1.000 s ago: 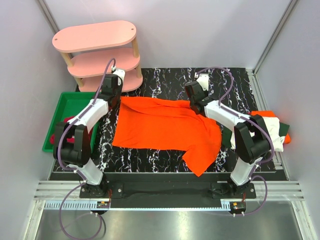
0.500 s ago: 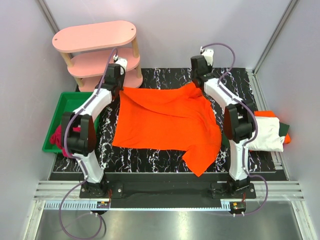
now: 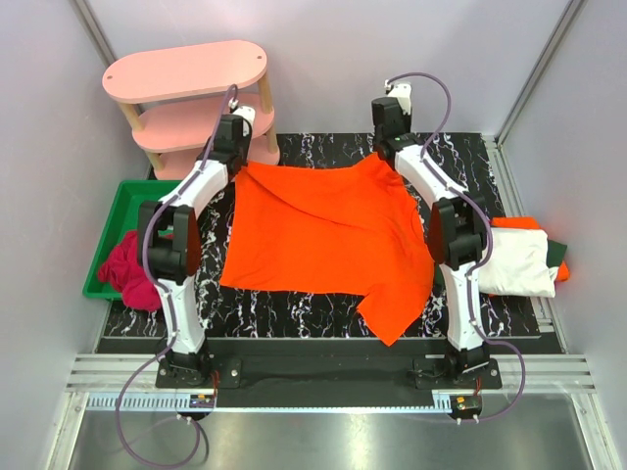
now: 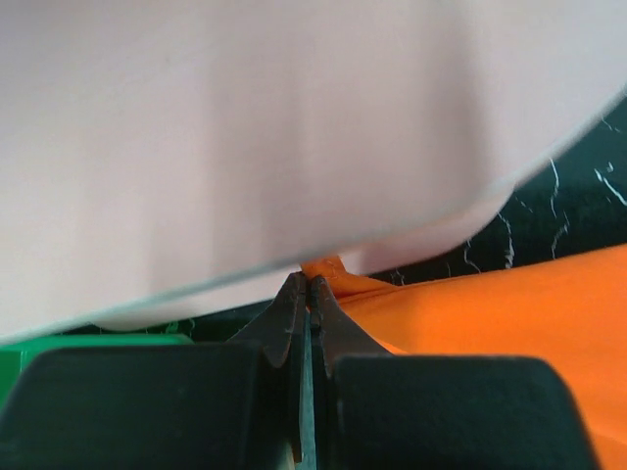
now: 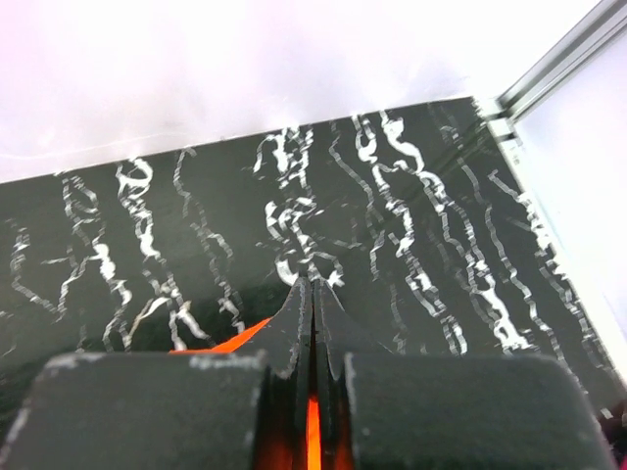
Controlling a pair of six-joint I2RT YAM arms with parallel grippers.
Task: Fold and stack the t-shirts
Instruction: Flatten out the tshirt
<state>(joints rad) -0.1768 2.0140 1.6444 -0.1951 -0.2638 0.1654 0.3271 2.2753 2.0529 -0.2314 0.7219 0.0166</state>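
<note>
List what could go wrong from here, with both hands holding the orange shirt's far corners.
1. The left hand is right beside the shelf, so it may bump it.
2. It and the right hand pinch only thin bits of the shirt, so a corner might slip free.
3. The shirt's right side lies rumpled, so a fold could trap wrinkles.

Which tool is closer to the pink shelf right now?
Left. The left tool is right beside the pink shelf, shut on a far corner of the orange t-shirt; the right tool grips the other far corner, farther right.
</note>
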